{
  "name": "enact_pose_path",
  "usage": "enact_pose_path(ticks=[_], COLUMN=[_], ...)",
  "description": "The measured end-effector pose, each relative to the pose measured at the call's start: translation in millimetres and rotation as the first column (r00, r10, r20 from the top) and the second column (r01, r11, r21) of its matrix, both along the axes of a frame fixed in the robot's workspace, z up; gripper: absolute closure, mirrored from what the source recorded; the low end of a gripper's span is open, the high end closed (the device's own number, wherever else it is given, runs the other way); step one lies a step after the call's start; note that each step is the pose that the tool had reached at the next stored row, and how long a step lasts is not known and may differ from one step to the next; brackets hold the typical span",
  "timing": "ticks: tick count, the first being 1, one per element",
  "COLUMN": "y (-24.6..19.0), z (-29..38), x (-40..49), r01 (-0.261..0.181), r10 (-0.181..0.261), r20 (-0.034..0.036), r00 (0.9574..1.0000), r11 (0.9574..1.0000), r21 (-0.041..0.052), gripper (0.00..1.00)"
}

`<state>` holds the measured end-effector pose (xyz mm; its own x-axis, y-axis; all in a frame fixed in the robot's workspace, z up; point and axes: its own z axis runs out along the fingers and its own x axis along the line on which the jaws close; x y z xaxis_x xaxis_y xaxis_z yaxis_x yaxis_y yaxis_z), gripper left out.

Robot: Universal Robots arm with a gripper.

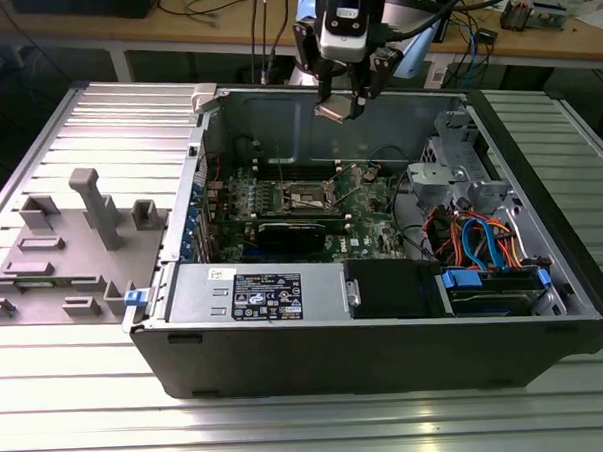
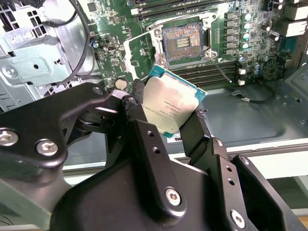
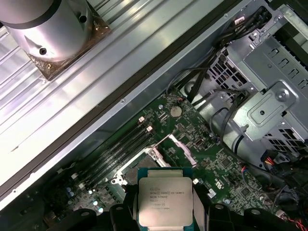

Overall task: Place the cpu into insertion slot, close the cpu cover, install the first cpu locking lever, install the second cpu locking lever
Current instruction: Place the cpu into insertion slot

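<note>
My gripper [image 1: 342, 102] hangs above the open computer case, over its back wall, shut on the cpu [image 1: 336, 109]. In both wrist views the cpu [image 2: 168, 103] [image 3: 165, 199] is a flat silver-topped square with a green edge, pinched by its sides between the black fingers [image 2: 137, 94]. The insertion slot [image 2: 183, 42] [image 1: 305, 196] lies uncovered on the green motherboard, well below and apart from the chip. The cpu cover [image 2: 139, 53] looks swung open beside the socket. A thin wire lever [image 2: 219, 67] sticks out on the socket's other side.
A black graphics card [image 1: 297, 231] lies just in front of the socket. Long memory slots [image 2: 211, 72] run beside it. A metal drive cage [image 1: 459, 169] and orange and blue cables [image 1: 477, 243] crowd the exterior view's right. A grey fixture [image 1: 91, 210] stands outside the case.
</note>
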<state>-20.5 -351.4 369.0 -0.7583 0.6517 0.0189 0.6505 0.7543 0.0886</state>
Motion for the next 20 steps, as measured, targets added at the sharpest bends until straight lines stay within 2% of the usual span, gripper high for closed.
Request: enact_pose_path(ticks=[20], y=[0.0], z=[-0.2], x=[0.0], r01=[0.036], r10=[-0.036], r20=[0.0], r00=[0.9993], r11=[0.9993], r21=[0.0], gripper=[0.46])
